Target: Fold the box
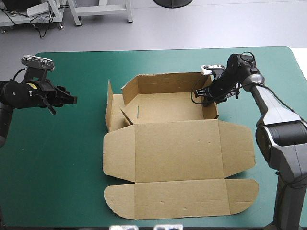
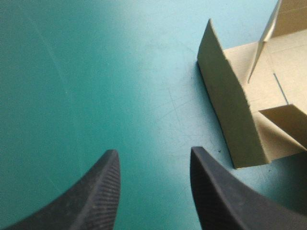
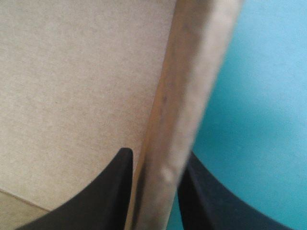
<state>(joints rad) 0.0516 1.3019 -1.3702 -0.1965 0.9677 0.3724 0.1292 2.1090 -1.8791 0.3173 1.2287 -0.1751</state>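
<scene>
High view: The brown box (image 1: 177,148) lay in the middle of the table (image 1: 72,191). Its tray part stood toward the far edge with the back and right walls raised, and the left wall leaned outward. The lid lay flat toward the near edge, with its flaps spread. The left gripper (image 1: 72,99) hung over the teal-green cover near the table's left edge, well apart from the box. The right gripper (image 1: 205,97) was at the tray's right wall, near its far corner.

Left wrist view: The left gripper (image 2: 153,152) stood wide, with nothing between its black fingers. Bare cover (image 2: 96,72) lay under it. The box's left wall (image 2: 235,115) stood ahead and to one side, clear of the fingers.

Right wrist view: The right gripper (image 3: 158,153) was narrow and held the box. The upright wall edge (image 3: 192,96) passed between its fingers, touching both. Board filled one side of the wall and cover (image 3: 268,120) the other.
</scene>
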